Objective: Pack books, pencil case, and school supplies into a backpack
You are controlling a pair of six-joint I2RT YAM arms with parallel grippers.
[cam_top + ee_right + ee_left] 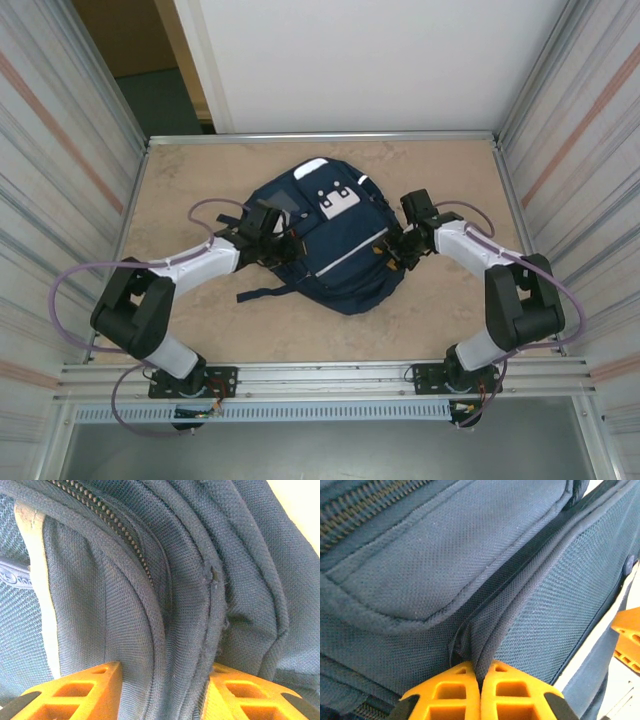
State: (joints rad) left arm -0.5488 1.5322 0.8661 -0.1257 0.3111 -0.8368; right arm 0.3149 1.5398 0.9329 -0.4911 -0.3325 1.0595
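Backpack (pixel 325 240) lies flat at the centre of the table (pixel 440 300), white front patches up. Its long axis runs roughly 11 o'clock to 5 o'clock in the top view, with the top end toward the far wall.

Left gripper (pixel 280 240): at the pack's 9 o'clock flank. The left wrist view has the left gripper (pixel 481 672) closed, its orange fingers (pixel 450 690) pinched together on a thin raised fold of navy fabric at a seam. Firm pinch, by the look of it.

Right gripper (pixel 405 245): at the pack's 3 o'clock flank, directly opposite. The right wrist view has the right gripper (pixel 162 672) with its jaws apart, astride a thick bunched ridge of fabric just beside the zipper (pixel 100 517). Both fingers (pixel 80 690) touch the cloth; cannot tell whether it is actually clamped.

Key relation: the two arms bracket the pack across its short axis, about equally near, one on each side of the zipper line. Judgement: the step is getting the pack open. Pulling apart toward 9 and 3 o'clock would act across the opening. Risk: the thin left pinch slips off the seam.
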